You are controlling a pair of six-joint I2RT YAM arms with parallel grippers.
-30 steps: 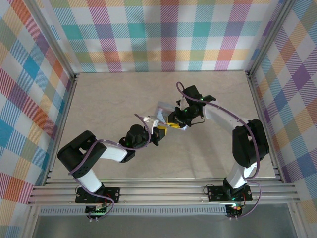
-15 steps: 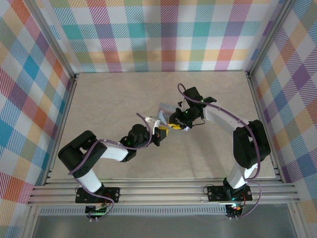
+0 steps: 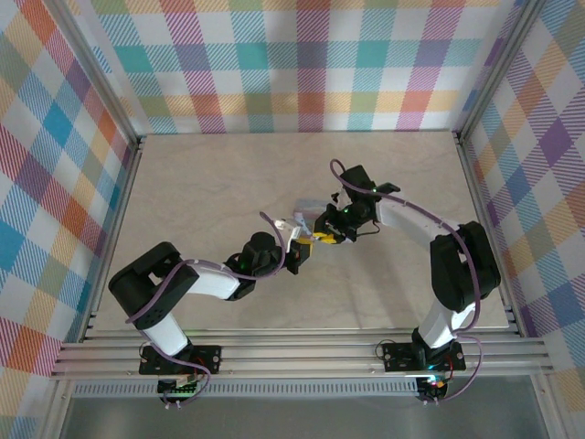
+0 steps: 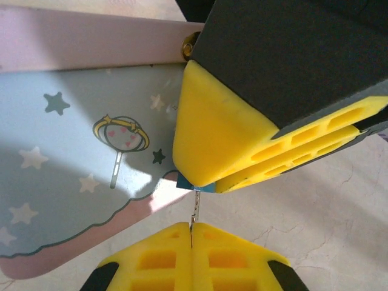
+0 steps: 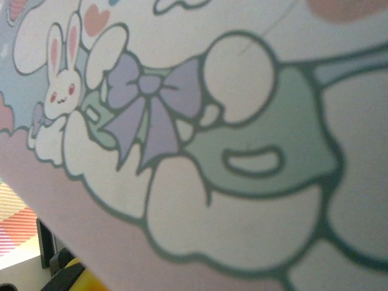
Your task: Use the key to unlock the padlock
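The padlock [image 4: 186, 183] shows as a small blue-teal corner between the yellow fingers [image 4: 224, 133] of my right gripper [image 3: 326, 235], which is shut on it; its shackle is hidden. My left gripper [image 4: 191, 227] is shut on the thin metal key [image 4: 195, 209]. The key's blade points up and its tip touches the padlock's underside. In the top view the left gripper [image 3: 301, 250] meets the right one at mid-table. The right wrist view looks close onto the cartoon lid of the tin [image 5: 242, 121].
The pastel blue-pink tin [image 4: 73, 157] lies right behind and left of the grippers, seen from above as a pale box [image 3: 309, 205]. A small brass fitting [image 4: 190, 43] sits at its edge. Metal frame rails [image 3: 302, 352] border the beige table [image 3: 201, 183].
The right gripper has come down and nearer, toward the left gripper. The left gripper has edged down, and the two still meet.
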